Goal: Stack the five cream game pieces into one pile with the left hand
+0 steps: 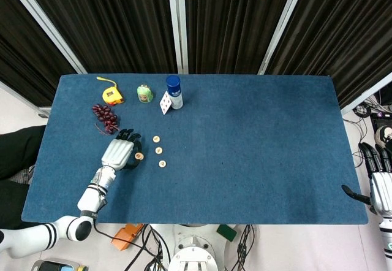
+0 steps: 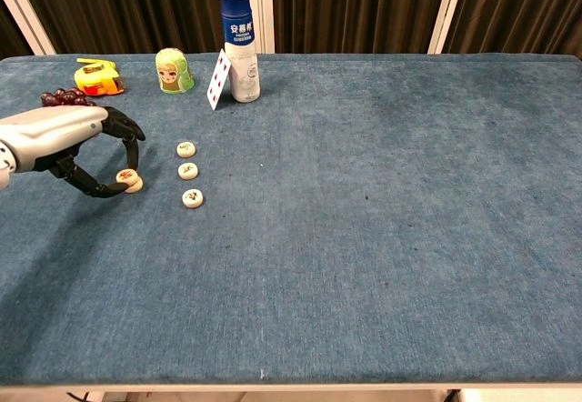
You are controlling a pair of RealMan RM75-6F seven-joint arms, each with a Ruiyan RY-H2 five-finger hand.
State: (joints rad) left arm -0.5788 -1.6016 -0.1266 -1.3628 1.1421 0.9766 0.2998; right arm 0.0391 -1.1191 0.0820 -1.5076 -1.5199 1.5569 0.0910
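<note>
Three cream game pieces lie in a column on the blue table point(image 2: 382, 238): one at the back point(image 2: 185, 149), one in the middle point(image 2: 188, 171) and one at the front point(image 2: 192, 198). Left of them my left hand point(image 2: 68, 143) pinches a fourth cream piece point(image 2: 126, 176) between thumb and a finger. It rests partly on top of a fifth piece point(image 2: 135, 185). In the head view the left hand point(image 1: 119, 151) curls around this pair point(image 1: 139, 156), beside the column point(image 1: 158, 151). My right hand point(image 1: 380, 182) hangs off the table's right edge, fingers spread, holding nothing.
Along the back left stand a yellow tape measure point(image 2: 98, 76), a green figurine point(image 2: 173, 70), a playing card point(image 2: 217, 78) and a blue-capped bottle point(image 2: 238, 43). Dark grapes point(image 2: 64, 97) lie just behind the left hand.
</note>
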